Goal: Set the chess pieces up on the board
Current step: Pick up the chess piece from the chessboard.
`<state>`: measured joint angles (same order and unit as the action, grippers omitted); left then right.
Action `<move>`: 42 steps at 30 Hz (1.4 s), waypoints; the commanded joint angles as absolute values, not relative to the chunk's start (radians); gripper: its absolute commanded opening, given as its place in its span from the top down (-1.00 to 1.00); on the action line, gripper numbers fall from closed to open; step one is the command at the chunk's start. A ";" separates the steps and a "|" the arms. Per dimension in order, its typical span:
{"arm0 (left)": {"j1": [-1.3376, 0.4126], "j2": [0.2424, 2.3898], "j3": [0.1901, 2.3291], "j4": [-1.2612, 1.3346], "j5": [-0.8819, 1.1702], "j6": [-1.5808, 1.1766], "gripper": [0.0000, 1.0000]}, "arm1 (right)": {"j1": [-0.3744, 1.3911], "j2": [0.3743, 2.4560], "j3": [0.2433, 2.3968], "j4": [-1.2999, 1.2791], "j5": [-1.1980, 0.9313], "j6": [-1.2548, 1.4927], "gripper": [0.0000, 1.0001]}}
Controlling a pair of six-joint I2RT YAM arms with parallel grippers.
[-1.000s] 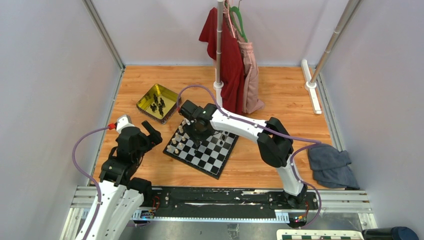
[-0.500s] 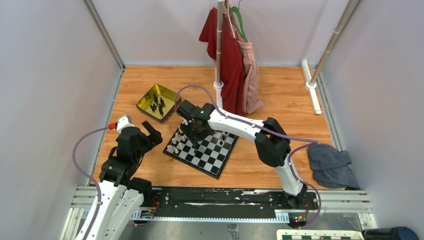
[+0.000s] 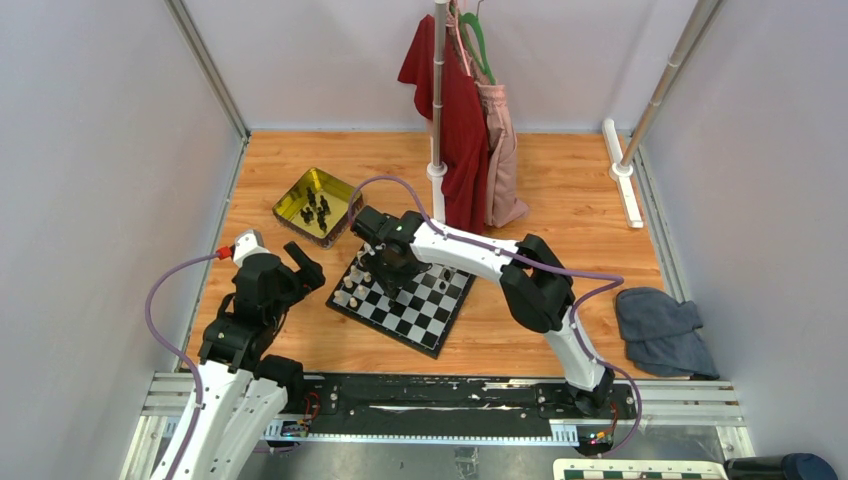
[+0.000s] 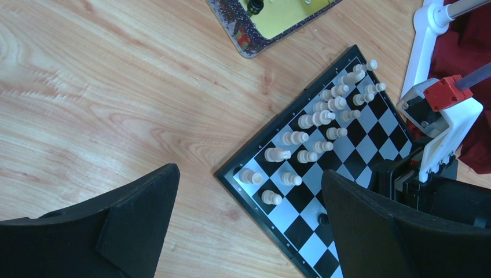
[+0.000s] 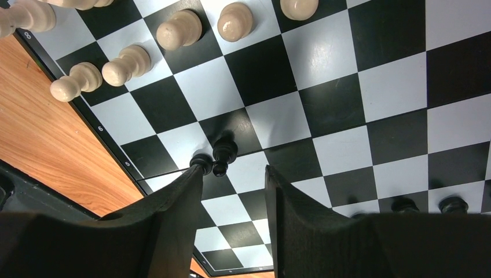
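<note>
vs 1 s ago: right gripper (image 3: pixel 386 262) lowered slightly over square black-and-white chequered chessboard w/ thin black rim (image 3: pixel 415 322), elbow pulled left too. jaws apart, nothing between. tiny black chess piece (image 5: pixel 224 152) tilted on a board square just beyond fingertips (image 5: pixel 194 174), contact w/ one of them unclear. more black pieces (image 3: pixel 316 210) in shiny gold rectangular tin tray (image 3: pixel 288 203). cream-white pieces (image 3: pixel 350 285) along board's left side. left gripper (image 3: pixel 300 262) unmoved, wide open, above wood tabletop (image 3: pixel 560 180) beside board.
</note>
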<state>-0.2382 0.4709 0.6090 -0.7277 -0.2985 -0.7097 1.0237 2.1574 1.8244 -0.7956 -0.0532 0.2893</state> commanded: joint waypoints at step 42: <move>-0.242 0.472 0.592 -0.712 -0.291 -0.701 -1.00 | 1.040 2.164 1.844 -0.842 -0.030 0.274 1.00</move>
